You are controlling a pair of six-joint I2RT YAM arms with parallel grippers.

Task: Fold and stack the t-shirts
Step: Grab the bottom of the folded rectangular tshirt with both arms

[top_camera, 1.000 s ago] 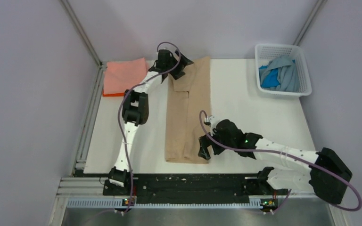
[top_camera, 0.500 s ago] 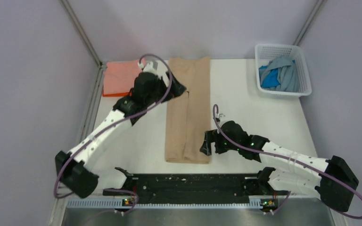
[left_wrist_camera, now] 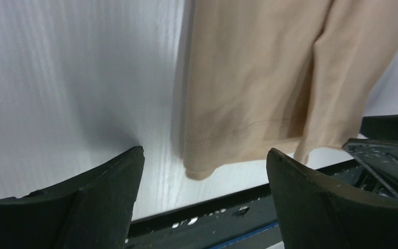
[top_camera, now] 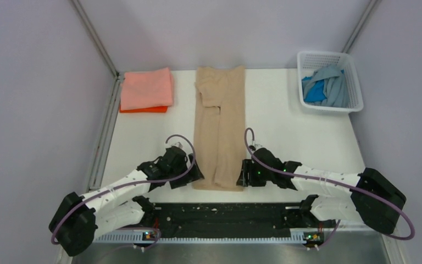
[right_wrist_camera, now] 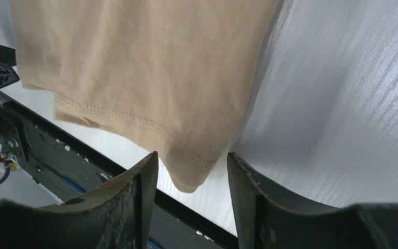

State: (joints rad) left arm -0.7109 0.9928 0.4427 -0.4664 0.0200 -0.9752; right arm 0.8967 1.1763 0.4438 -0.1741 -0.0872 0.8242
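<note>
Both arms lie low, elbows swung outward, forearms angled inward. The left end effector (top_camera: 194, 175) faces the right end effector (top_camera: 244, 175), its fingers spread wide. The right one's fingers stand closer together, with a gap between them.

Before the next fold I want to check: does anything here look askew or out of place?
Only a small thing: the long tan cloth t-shirt is folded unevenly. At its near hem the layers do not line up, and one corner sticks out further. Nothing looks spilled or damaged.
</note>
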